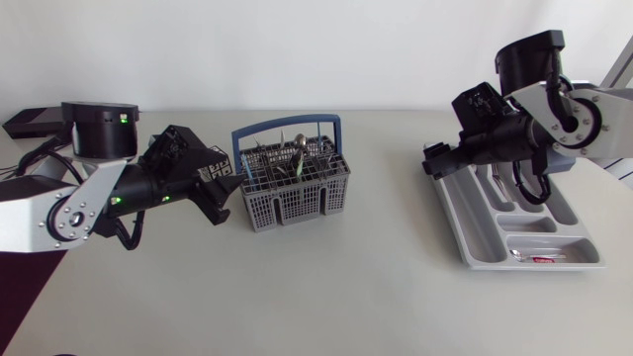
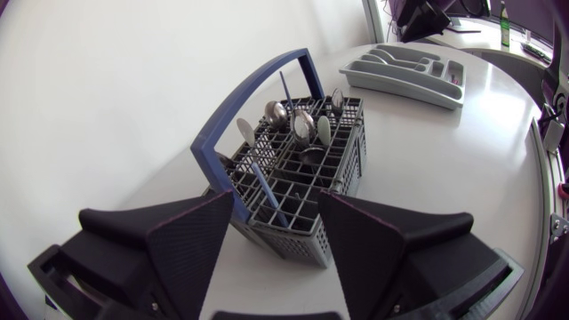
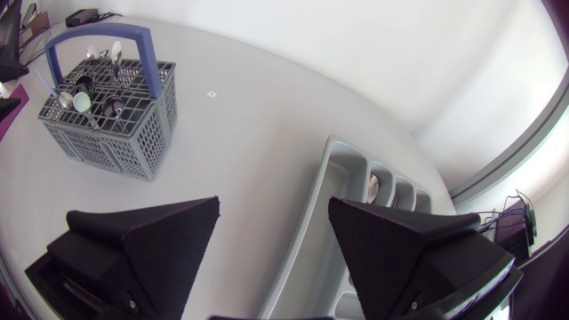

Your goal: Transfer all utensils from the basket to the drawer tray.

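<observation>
White table (image 1: 326,297): smooth, matte.
Grey drawer tray (image 1: 458,225): moulded plastic, long compartments, on the table's right side.
Grey basket (image 1: 297,203): plastic lattice, one blue hoop handle (image 1: 287,129), left of centre.
Utensils (image 2: 304,124): metal, at least four spoon bowls, upright in basket.
Left jaws: apart, near basket.
Right jaws: apart, over tray.

Lab: robot arms (image 1: 99,193) at white table (image 1: 326,297)

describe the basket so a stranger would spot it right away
On the white table, look near the middle, just ahead of the left gripper. The basket is a tall grey grid box holding cutlery; its blue arched handle sets it apart from the flat grey tray.
</observation>
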Controlling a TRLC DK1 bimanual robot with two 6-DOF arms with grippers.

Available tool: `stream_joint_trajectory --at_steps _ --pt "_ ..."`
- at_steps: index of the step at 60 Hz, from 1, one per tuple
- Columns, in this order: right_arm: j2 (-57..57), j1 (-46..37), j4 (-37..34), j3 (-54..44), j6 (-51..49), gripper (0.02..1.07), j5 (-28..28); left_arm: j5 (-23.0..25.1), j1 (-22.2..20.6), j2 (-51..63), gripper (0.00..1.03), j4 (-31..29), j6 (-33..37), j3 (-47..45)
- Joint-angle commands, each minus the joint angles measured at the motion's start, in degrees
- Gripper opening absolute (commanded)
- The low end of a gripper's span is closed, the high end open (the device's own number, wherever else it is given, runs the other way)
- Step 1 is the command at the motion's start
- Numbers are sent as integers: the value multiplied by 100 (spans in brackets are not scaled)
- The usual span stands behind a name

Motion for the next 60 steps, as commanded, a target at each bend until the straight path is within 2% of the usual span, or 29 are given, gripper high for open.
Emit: stream_joint_trajectory --at_steps 1,15,22,29,34,41,52,60 --pt "56 132 38 -138 145 91 107 125 37 280 58 220 120 -109" --pt "285 282 143 -120 180 91 186 222 80 1001 49 677 -170 172" --pt "408 387 187 -85 180 91 274 530 177 1097 43 695 -363 348" --pt "522 440 257 -85 180 91 318 635 204 1194 41 713 -486 462" --pt "584 484 293 -85 180 91 335 635 195 1256 33 853 -600 515" --pt "663 536 337 -76 180 91 370 635 160 1414 28 871 -662 647" --pt "680 572 372 -85 180 91 379 635 151 1519 4 950 -794 734" --pt "707 589 380 -102 171 91 379 705 151 1502 4 941 -820 726"
